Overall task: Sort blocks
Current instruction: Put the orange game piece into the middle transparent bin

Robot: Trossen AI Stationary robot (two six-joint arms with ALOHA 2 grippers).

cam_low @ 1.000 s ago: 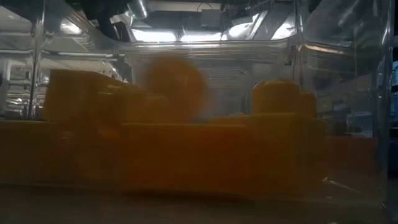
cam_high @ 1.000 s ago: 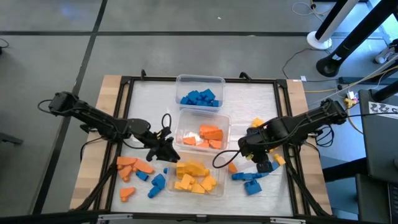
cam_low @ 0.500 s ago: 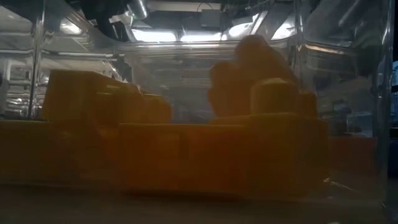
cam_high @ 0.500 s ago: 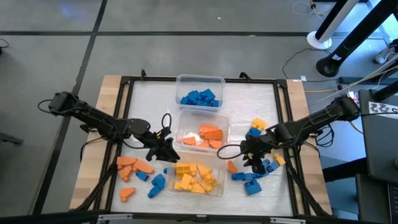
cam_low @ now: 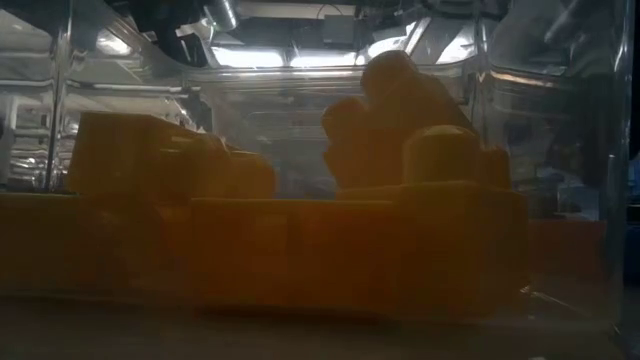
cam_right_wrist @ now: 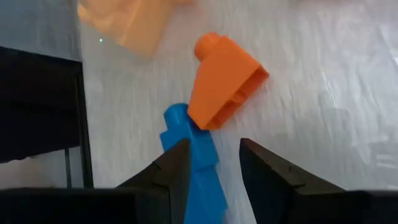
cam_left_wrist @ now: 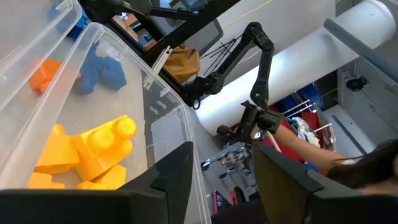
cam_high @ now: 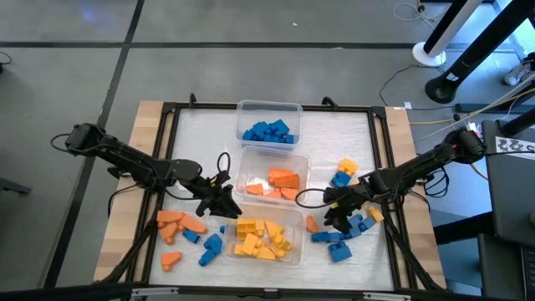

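The right gripper (cam_right_wrist: pixel 211 163) has its fingers parted with a blue block (cam_right_wrist: pixel 198 167) lying between them, not visibly clamped, and an orange block (cam_right_wrist: pixel 225 82) touching that block's far end. If they close off-centre, the orange piece could get dragged along. Farther off, the left gripper (cam_high: pixel 224 201) hangs empty-fingered at the yellow tub (cam_high: pixel 294 219), fingers apart

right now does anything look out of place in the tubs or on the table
Nothing stands out in the tubs: blue tub, orange tub and yellow tub each hold one colour. Unsorted blocks lie loose on both sides of the table.
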